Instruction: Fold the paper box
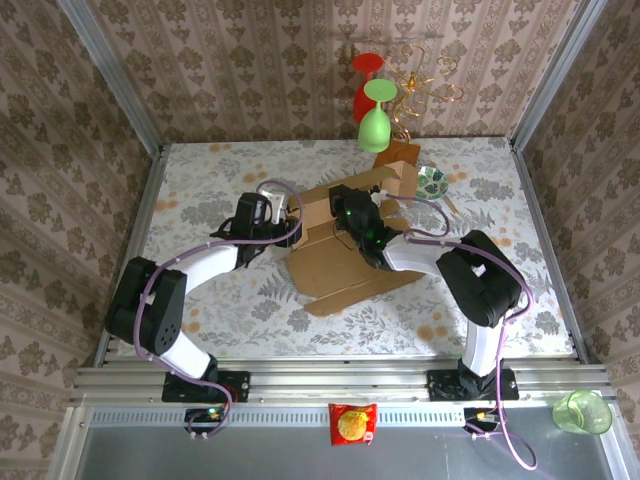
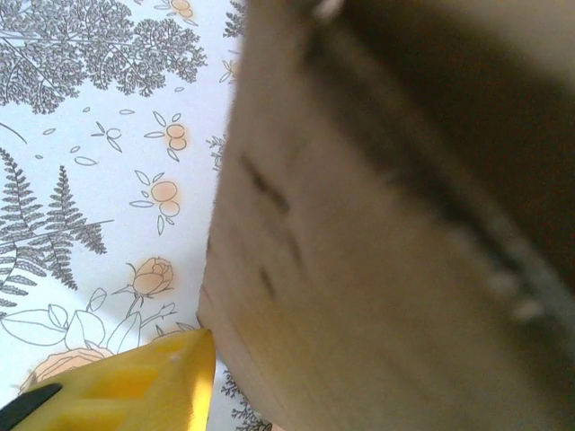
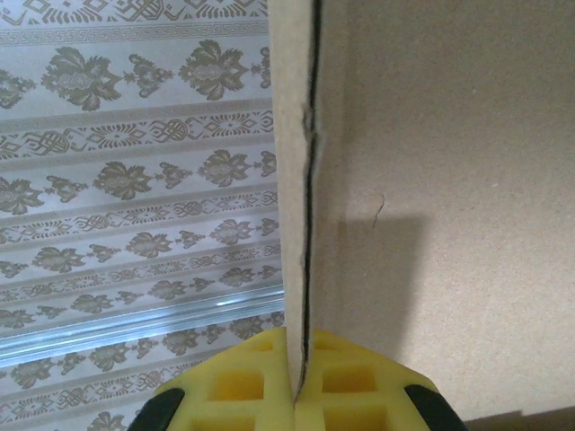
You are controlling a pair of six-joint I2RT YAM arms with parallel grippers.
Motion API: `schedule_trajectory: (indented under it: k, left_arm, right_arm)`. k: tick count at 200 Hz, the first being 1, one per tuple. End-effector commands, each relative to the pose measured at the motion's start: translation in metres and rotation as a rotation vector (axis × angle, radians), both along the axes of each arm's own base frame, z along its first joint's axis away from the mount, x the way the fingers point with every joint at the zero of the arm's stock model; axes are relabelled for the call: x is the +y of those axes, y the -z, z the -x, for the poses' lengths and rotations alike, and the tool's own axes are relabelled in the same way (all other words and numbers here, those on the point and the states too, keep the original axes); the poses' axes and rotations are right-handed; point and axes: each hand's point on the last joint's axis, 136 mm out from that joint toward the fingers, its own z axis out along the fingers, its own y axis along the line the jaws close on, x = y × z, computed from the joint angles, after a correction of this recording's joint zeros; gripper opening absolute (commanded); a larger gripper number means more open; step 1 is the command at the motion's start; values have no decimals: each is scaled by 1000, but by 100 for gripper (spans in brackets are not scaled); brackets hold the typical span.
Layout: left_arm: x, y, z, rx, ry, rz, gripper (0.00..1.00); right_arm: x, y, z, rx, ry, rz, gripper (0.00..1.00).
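The paper box [image 1: 345, 262], a large brown corrugated cardboard sheet with flaps, lay mid-frame on the floral-printed table [image 1: 200, 180], long axis slanting lower left to upper right. The right gripper [image 3: 296, 382] was clamped on a raised doubled edge. The left gripper [image 1: 272, 215] sat at the sheet's left side, one yellow finger [image 2: 135, 391] beside cardboard; whether it gripped could not be told.

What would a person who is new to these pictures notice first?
First the large brown paper box, half folded in the middle of the table between both arms. The right pincer is shut on one of its edges. At the far edge, a green glass and a red glass hang on a wire rack.
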Motion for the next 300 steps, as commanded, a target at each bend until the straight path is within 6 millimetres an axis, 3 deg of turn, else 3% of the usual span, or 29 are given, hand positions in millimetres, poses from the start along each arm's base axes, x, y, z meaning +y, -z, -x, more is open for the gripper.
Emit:
schedule_trajectory:
  k: [1,51,53,60,148,203,250,300]
  left_arm:
    - [3,-20,-22,-97,-74,21,51]
    - [15,-11,-32,-101,-158,-19,49]
    - [6,-11,-27,-102,-138,-18,48]
    - [4,-10,-26,-104,-139,-27,48]
    - [10,-6,-34,-115,-256,-62,45]
    - [15,5,-37,-74,-307,-100,32]
    - [24,19,-31,-34,-350,-146,0]
    - [25,26,-30,-8,-361,-155,4]
  right_arm:
    - [8,28,7,63,1,26,0]
    - [8,32,9,80,10,28,0]
    - [8,32,9,81,9,28,0]
    - [9,32,9,81,9,27,0]
    - [15,37,11,104,9,19,0]
    - [14,37,12,109,18,18,0]
    - [15,31,13,108,29,18,0]
    - [16,30,13,109,34,11,0]
